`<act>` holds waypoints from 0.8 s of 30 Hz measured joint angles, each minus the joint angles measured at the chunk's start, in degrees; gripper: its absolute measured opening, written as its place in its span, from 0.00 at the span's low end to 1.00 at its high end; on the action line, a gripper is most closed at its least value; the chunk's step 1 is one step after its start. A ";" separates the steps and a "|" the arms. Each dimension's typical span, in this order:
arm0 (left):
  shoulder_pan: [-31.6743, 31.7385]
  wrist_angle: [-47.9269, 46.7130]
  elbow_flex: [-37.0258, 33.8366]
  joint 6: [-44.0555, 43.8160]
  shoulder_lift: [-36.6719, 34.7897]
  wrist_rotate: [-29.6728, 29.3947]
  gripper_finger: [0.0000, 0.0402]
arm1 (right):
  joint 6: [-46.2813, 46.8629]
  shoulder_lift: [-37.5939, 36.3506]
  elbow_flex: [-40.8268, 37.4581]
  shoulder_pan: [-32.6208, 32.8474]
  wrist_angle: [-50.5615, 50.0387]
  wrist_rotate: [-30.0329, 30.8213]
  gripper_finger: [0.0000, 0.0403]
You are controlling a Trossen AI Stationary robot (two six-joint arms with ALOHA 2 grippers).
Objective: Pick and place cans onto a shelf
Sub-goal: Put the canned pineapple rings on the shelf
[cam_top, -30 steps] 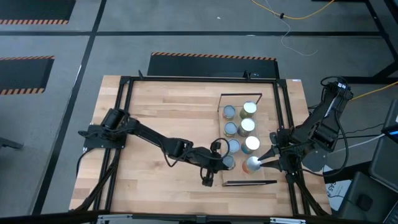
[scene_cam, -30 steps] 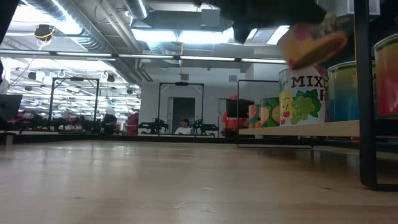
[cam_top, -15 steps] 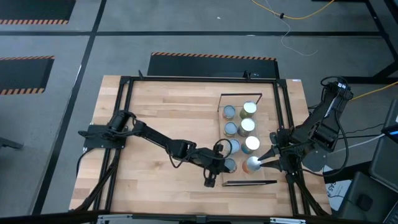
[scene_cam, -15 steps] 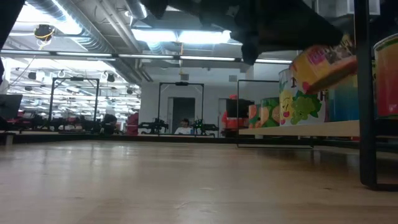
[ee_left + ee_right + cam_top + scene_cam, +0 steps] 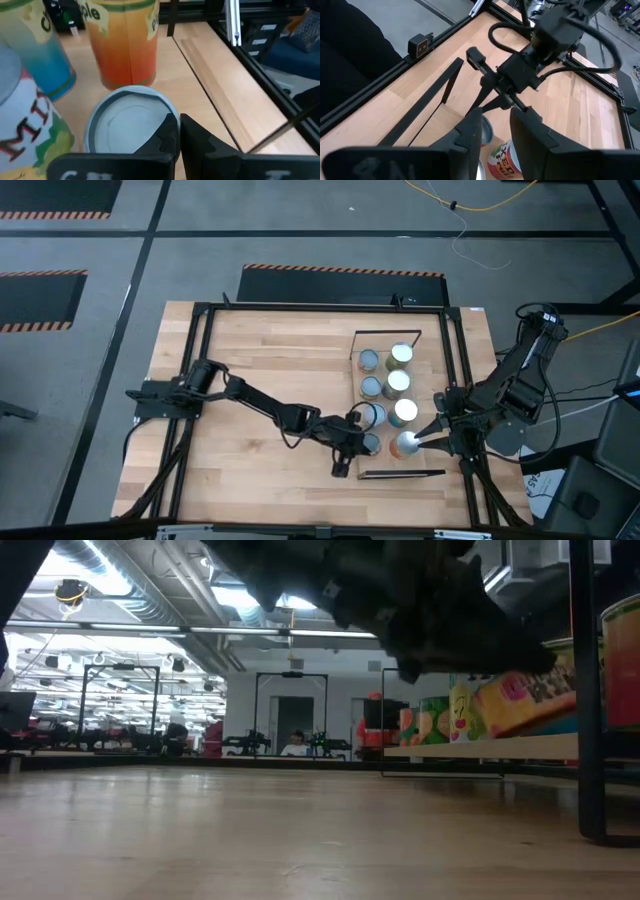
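Left gripper [image 5: 352,442] of mine sits low at the near end of the shelf [image 5: 425,395], its fingers [image 5: 170,135] nearly together in the left wrist view and pressed against the rim of a can with a pale grey top [image 5: 131,120]; I cannot tell whether they truly clamp it. From the low view that can [image 5: 525,700] looks tilted well over beneath the dark gripper, its yellow and pink label lying almost sideways just above the shelf board. Beside it stand an orange-sided can [image 5: 125,42] and a blue one [image 5: 37,55], with a can marked in red letters [image 5: 25,135] close against the gripper. From above I count two rows of cans on the shelf between its dark end frames. My right gripper [image 5: 425,435] rests at the shelf's near right corner, fingers [image 5: 470,132] a modest gap apart, above a silvery-topped can [image 5: 406,444] without gripping it. Shelf sits on the right half of the worktop [image 5: 260,360].
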 joint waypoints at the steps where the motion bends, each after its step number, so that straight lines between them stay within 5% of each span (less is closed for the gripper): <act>1: 0.00 0.49 0.08 0.01 0.43 0.00 0.01 | 0.00 0.00 0.00 0.00 -0.01 0.00 0.26; 24: -0.04 0.12 -0.03 0.07 0.70 -0.83 0.14 | 0.01 0.00 0.00 -0.01 -0.04 -0.01 0.26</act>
